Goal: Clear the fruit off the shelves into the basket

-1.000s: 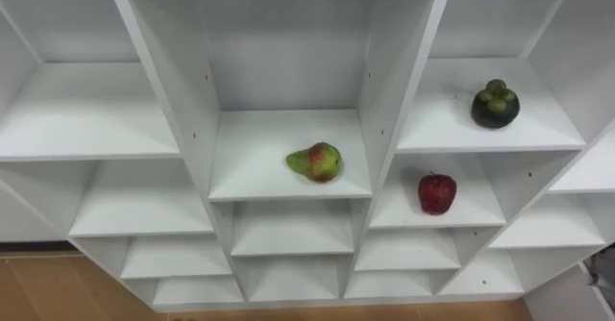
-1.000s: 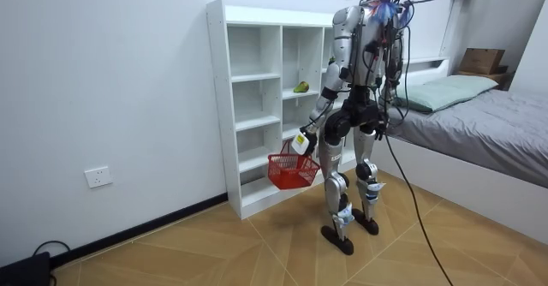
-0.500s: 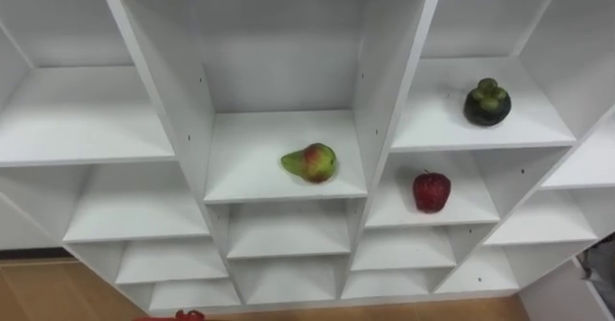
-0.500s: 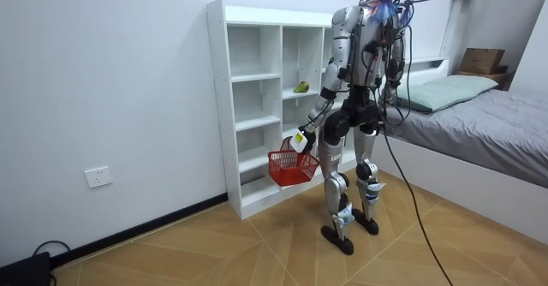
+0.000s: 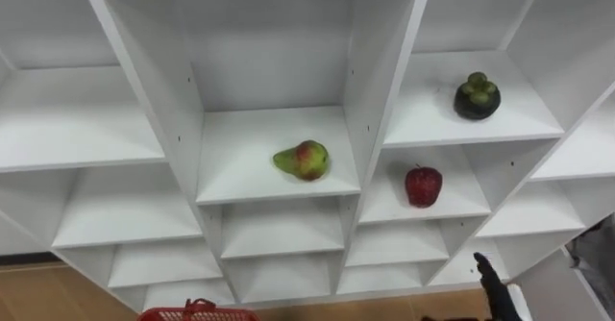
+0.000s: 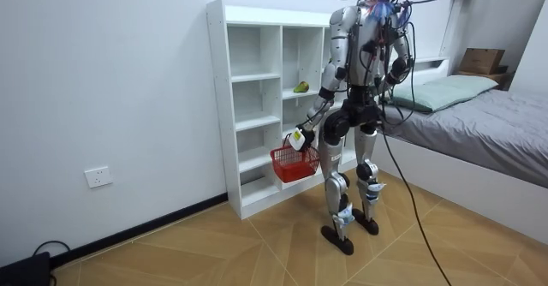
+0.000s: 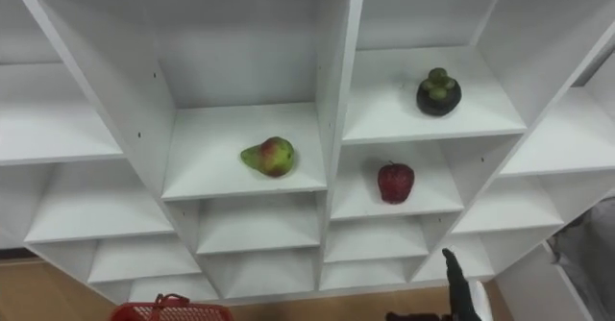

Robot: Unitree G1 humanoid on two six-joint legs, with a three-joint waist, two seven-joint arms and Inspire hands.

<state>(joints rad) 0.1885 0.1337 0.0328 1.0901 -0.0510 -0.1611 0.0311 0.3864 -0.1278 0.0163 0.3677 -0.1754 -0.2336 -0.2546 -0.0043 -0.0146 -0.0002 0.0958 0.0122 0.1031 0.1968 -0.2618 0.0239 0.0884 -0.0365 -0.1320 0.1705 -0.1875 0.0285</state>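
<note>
Mid shelf (image 5: 240,158): pear (image 5: 302,160) sideways, neck L

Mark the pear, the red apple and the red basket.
pear (image 5: 304,160): left eye view, on the middle of its body.
red apple (image 5: 423,185): left eye view, on its front face.
red basket (image 6: 295,164): room view, on its mesh side wall.

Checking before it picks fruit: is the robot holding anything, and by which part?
Its left hand holds the red basket by the top handle; the right hand holds nothing visible.
</note>
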